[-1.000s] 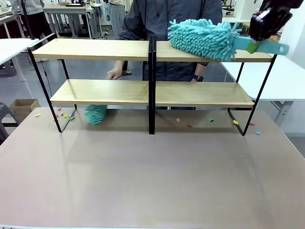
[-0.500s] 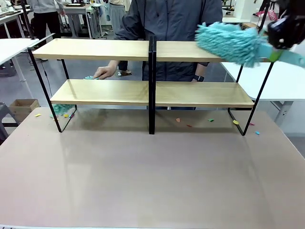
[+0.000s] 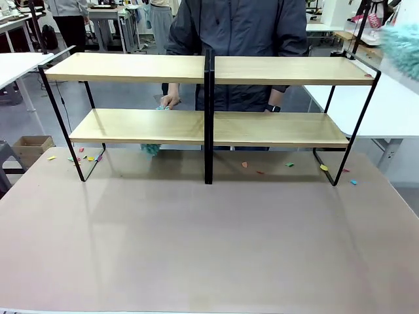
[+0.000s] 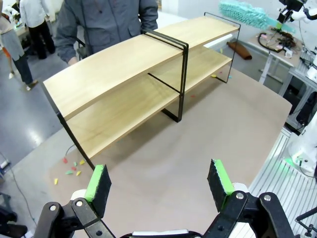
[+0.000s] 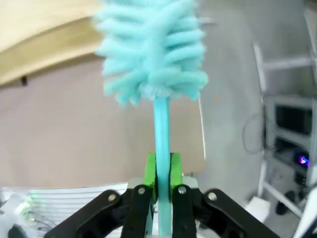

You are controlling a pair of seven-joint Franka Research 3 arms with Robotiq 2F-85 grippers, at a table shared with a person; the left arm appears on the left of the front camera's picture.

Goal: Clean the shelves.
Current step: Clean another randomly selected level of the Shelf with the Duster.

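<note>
The left gripper [image 4: 158,184] is hanging above the tabletop [image 4: 218,134], its two fingers [image 4: 97,184] standing wide apart and gripping nothing. Beyond the fingertips, the shelves [image 4: 130,63] are running slantwise across the table. Just past the left finger, coloured scraps [image 4: 69,171] are lying by the foot of the black frame. A person [image 4: 106,20] is standing behind the shelves, on the side away from the fingers. Far past the right finger, a teal duster [image 4: 245,14] is hovering off the shelves' end.
</note>
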